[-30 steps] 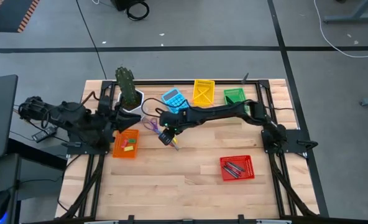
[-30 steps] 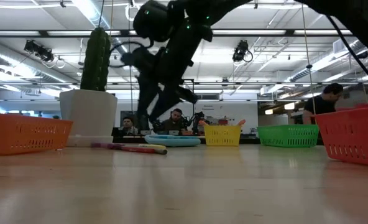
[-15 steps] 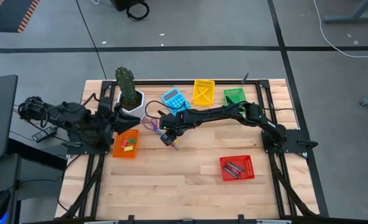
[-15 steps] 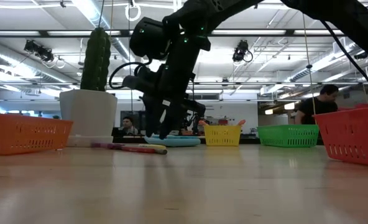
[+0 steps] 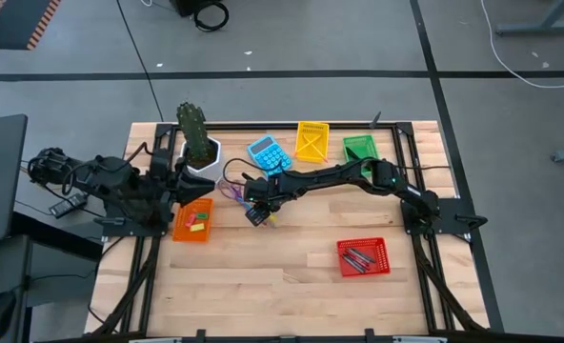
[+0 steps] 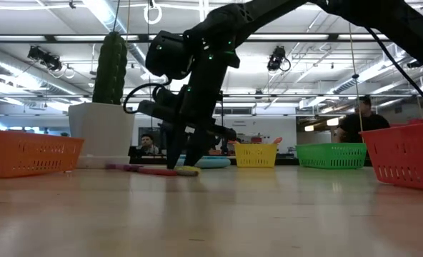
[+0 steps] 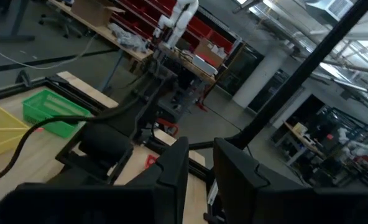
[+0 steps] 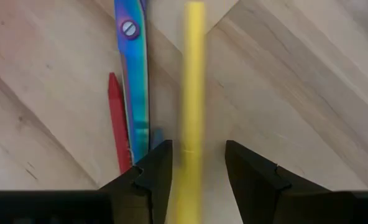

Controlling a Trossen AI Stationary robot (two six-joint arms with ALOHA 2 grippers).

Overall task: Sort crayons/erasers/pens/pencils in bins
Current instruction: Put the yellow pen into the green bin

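A yellow stick [image 8: 194,93] lies flat on the wooden table beside purple-handled scissors [image 5: 232,191] and a red crayon [image 8: 115,121]. My right gripper [image 8: 198,152] points steeply down over it, open, with one finger on each side of the stick and a slim gap to either one. In the low view its fingertips [image 6: 174,165] reach almost down to the table. My left gripper [image 7: 201,149] waits level at the table's left edge, above the orange bin [image 5: 192,220], fingers slightly apart with nothing between them. The red bin [image 5: 362,257] holds dark pens.
The yellow bin [image 5: 312,141] and the green bin [image 5: 359,147] stand along the far edge, with a blue calculator [image 5: 268,151] and a potted cactus [image 5: 199,143] to their left. Bare wood stretches across the table's near half [image 5: 263,286].
My right gripper has sunk toward the table, coming down over the yellow stick and rolling a little, its fingers still apart. The stick, scissors and red crayon lie as before.
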